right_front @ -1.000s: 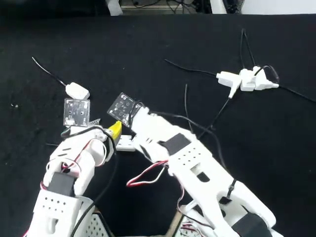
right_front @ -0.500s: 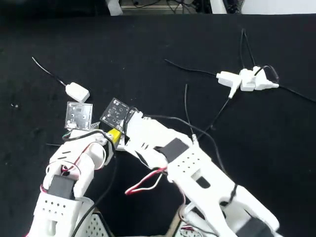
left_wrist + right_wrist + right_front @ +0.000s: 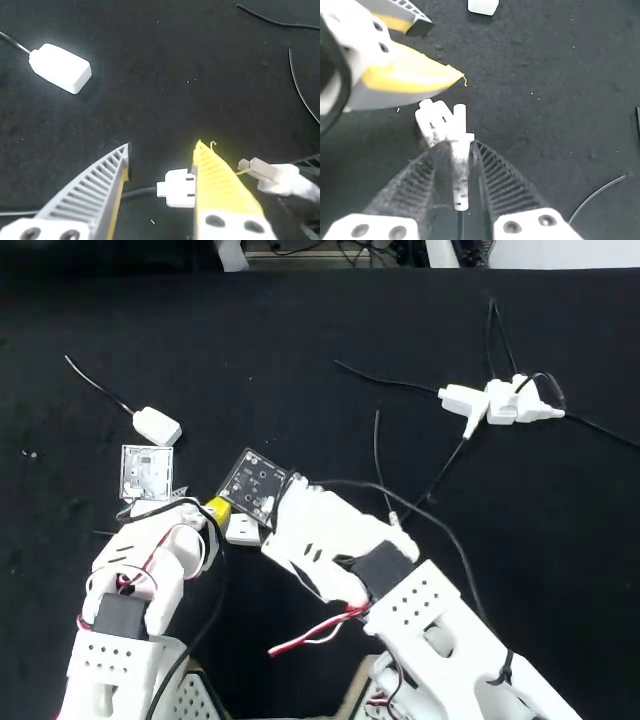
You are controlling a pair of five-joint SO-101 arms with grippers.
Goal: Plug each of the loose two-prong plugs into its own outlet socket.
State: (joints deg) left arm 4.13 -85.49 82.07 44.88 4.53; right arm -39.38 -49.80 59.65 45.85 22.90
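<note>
Right gripper (image 3: 456, 146) clamped on white plug (image 3: 459, 172), its tip just beside the socket (image 3: 175, 188), maybe touching. Left gripper (image 3: 161, 145) open, straddling socket on black tabletop (image 3: 200, 60).

table (image 3: 300, 340): black cloth | behind far edge: white object (image 3: 232, 254); dark cables (image 3: 345, 250); pale panel (image 3: 560, 252)

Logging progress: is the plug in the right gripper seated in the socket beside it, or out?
Out. In the left wrist view the plug shows bare prongs, apart from the socket.
</note>
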